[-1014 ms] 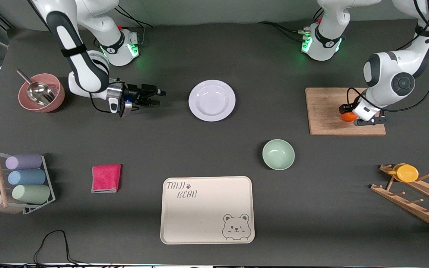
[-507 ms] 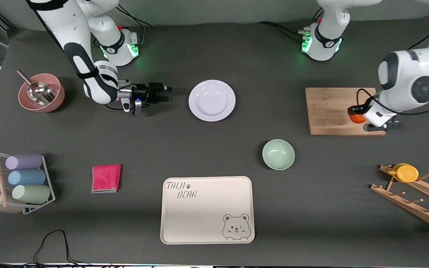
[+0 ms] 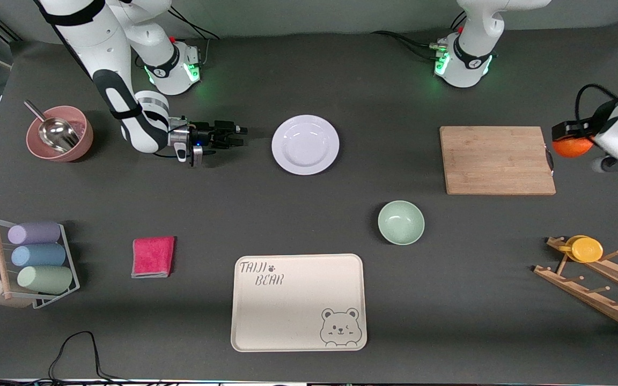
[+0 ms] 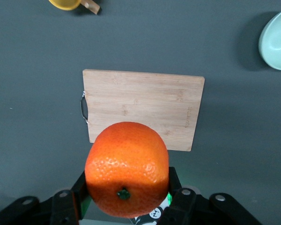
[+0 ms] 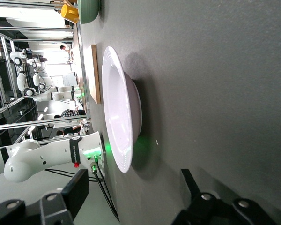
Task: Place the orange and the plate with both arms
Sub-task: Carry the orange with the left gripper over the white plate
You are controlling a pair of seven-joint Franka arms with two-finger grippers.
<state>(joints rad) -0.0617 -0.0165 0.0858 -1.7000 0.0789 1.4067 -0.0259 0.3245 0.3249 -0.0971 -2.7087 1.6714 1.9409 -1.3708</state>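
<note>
Lifted off the cutting board (image 3: 497, 160), the orange (image 3: 571, 147) now hangs pinched in the left gripper (image 3: 577, 140) at the board's three o'clock. Right gripper (image 3: 236, 135), jaws spread, waits at nine o'clock of the untouched plate (image 3: 305, 145); both placements remain.

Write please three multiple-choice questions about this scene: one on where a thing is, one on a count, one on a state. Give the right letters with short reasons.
1. Where is the orange?
A. on the cutting board
B. held in the left tool, up in the air
C. in the mint bowl

2. How many rolled cups lie in the wire rack?
A. four
B. one
C. five

3. What is the state of the right tool?
A. shut on the plate
B. open beside the plate, not touching it
C. holding the pink cloth

Answers:
1 B, the left tool grips it, off the cutting board.
2 A, lavender, blue, green and cream.
3 B, a gap separates it from the plate.
</note>
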